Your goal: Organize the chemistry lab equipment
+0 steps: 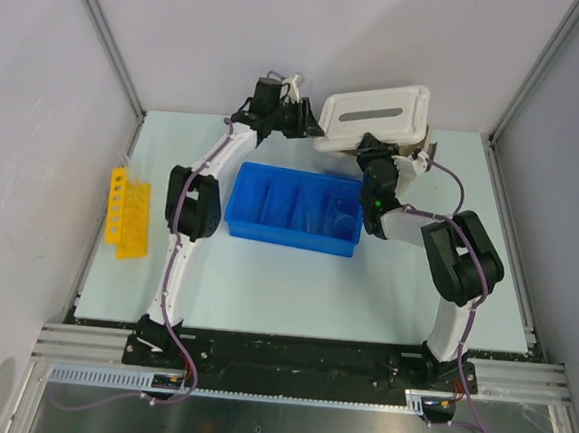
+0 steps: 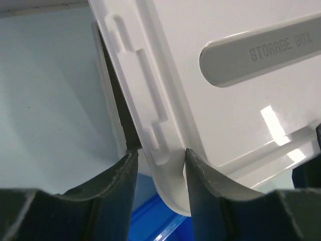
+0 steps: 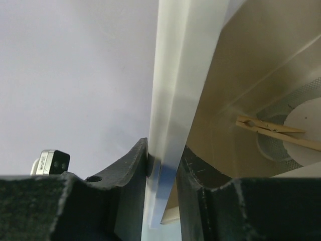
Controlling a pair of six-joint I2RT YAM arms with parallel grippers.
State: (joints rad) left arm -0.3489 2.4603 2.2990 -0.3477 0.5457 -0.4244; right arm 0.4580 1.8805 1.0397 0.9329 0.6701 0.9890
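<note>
A tan wooden stick, shaped like a sprung peg, lies across a grey mesh with white disc. Both are inside the beige tub at the far edge of the desk, right of centre. The left gripper has its jaws clamped on the rim of the tilted white lid above the tub. The right gripper has its jaws narrowly astride the lid's edge; whether they press it I cannot tell.
</note>
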